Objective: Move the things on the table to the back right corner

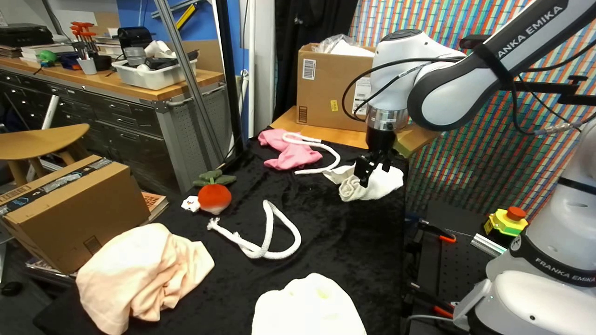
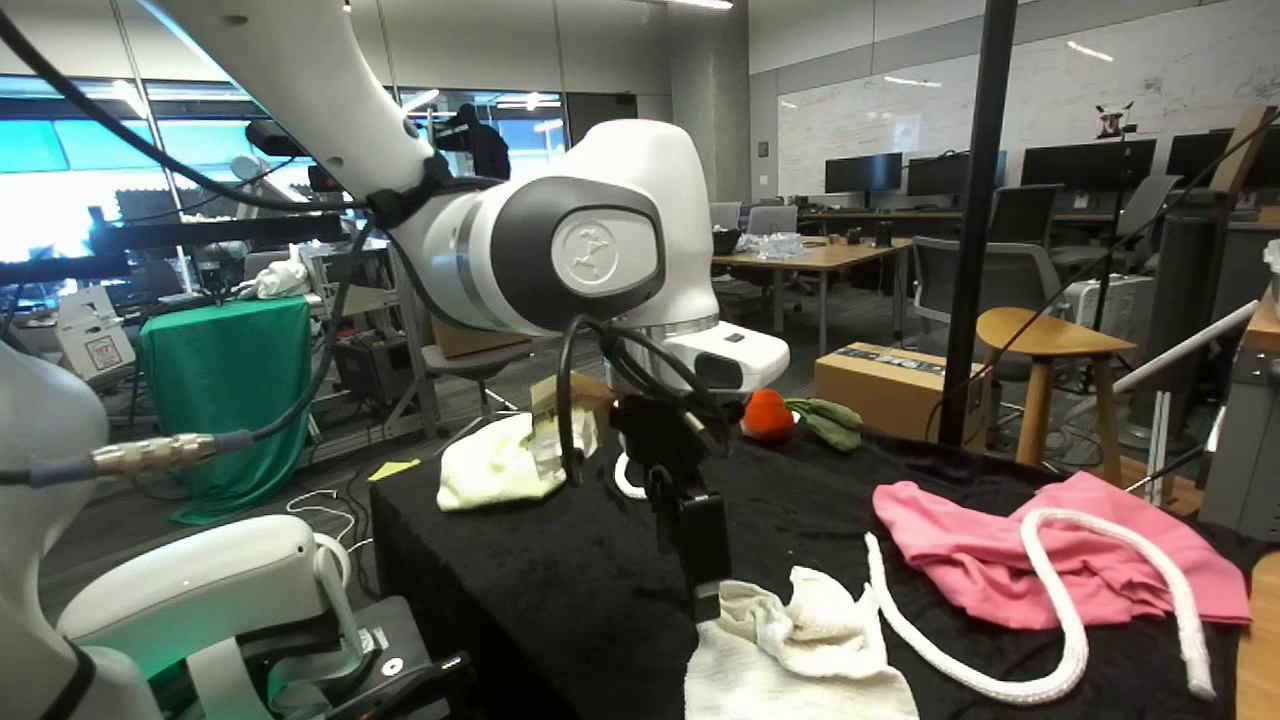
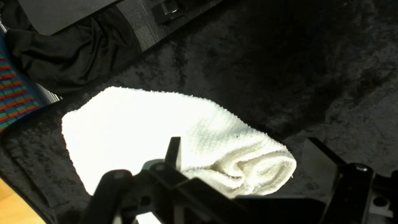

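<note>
White Franka Emika arm with dark grey rings and a black gripper.
At the upper right of an exterior view, a dark panel reads "ANKA EMIKA" in white beside a black strap; black cables run near a silver collar. Lower right, a black band on the white base spells out FRANKA EMIKA. In an exterior view, a pale cap with a raised round emblem shows near the centre, and a ribbed metal connector at left. The wrist view's lower part shows black fingers with round pivots and flat grey pads.
</note>
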{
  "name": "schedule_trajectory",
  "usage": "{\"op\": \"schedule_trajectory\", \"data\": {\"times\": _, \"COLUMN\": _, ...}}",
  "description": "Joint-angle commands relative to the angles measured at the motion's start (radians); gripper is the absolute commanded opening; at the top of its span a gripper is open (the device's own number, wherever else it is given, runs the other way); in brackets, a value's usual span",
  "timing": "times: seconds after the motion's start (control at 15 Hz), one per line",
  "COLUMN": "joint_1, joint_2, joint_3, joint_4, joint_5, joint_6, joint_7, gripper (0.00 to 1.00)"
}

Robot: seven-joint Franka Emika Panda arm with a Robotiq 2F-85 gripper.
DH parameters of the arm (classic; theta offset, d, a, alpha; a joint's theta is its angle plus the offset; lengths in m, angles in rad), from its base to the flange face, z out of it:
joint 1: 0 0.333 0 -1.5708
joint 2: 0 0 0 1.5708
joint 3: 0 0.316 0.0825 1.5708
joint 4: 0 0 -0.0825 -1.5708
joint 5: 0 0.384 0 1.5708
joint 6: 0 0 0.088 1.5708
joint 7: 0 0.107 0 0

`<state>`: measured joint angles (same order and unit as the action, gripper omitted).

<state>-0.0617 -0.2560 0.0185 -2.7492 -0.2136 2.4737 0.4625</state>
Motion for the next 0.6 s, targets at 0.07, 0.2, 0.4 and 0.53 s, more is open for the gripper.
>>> {"op": "schedule_trajectory", "data": {"times": 0.07, "joint_1": -0.039, "joint_2": 0.035, "joint_3": -0.045, "joint_4": 0.017, "joint_5": 0.019, "joint_6": 0.050, "joint_7": -0.159, "gripper": 1.00}}
{"op": "schedule_trajectory", "data": {"times": 0.2, "joint_1": -0.046, "joint_2": 0.056, "joint_3": -0.063, "joint_4": 0.020, "joint_5": 0.019, "joint_6": 0.069, "joint_7": -0.218, "gripper": 1.00}}
{"op": "schedule_trajectory", "data": {"times": 0.4, "joint_1": -0.051, "joint_2": 0.095, "joint_3": -0.091, "joint_4": 0.026, "joint_5": 0.024, "joint_6": 0.092, "joint_7": -0.318, "gripper": 1.00}}
{"op": "schedule_trajectory", "data": {"times": 0.53, "joint_1": -0.049, "joint_2": 0.118, "joint_3": -0.112, "joint_4": 0.030, "joint_5": 0.040, "joint_6": 0.108, "joint_7": -0.389, "gripper": 1.00}}
